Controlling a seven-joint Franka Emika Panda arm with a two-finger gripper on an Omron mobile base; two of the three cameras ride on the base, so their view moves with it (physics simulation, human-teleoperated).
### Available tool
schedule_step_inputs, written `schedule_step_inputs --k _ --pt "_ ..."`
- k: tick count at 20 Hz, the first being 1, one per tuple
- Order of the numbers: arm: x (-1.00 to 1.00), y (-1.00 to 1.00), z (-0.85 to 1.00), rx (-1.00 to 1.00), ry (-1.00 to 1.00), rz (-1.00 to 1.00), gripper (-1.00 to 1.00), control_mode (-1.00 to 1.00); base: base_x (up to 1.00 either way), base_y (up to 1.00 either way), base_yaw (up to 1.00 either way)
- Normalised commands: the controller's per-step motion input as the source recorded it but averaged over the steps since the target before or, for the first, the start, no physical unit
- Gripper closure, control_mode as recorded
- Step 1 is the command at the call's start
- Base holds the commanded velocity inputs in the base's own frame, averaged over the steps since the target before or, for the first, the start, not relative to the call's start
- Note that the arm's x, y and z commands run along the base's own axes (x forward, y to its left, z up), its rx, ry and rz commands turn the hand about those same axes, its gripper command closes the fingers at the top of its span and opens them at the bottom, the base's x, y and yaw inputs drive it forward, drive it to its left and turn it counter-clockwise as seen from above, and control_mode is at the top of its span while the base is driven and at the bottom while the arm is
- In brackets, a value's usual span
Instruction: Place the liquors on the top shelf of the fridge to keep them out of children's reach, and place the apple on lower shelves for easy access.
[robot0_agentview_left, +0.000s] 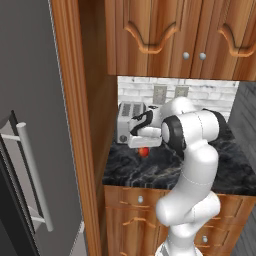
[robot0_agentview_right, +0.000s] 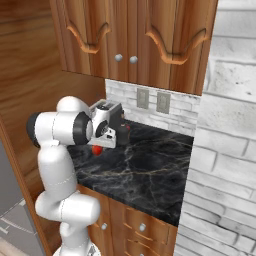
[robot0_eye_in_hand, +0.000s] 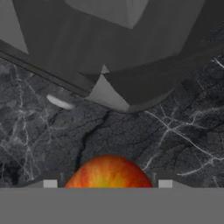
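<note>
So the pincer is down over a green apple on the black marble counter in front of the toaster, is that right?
Not quite. The apple is red-orange, not green; the hand view shows it clearly between the pincer fingertips, and the left base view shows its red too. The rest holds: it sits on the black marble counter in front of the toaster.

Base views flanking counter (robot0_agentview_left: 165, 172); hand view close

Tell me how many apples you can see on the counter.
1. The apple sits on the dark marble counter in front of the toaster, between the end effector fingertips. Others may be hidden behind the arm.
</note>
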Motion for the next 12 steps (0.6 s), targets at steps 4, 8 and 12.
schedule_step_inputs --k 4,8,12 --pt "-0.59 0.00 -0.45 -0.03 0.09 0.00 1.00 -1.00 0.00 0.00 0.00" --pt "-0.83 0.00 -0.17 -0.01 -0.08 0.00 1.00 -1.00 0.00 0.00 0.00" --pt "-1.00 -0.01 0.28 0.00 -0.38 0.00 1.00 -1.00 0.00 0.00 0.00"
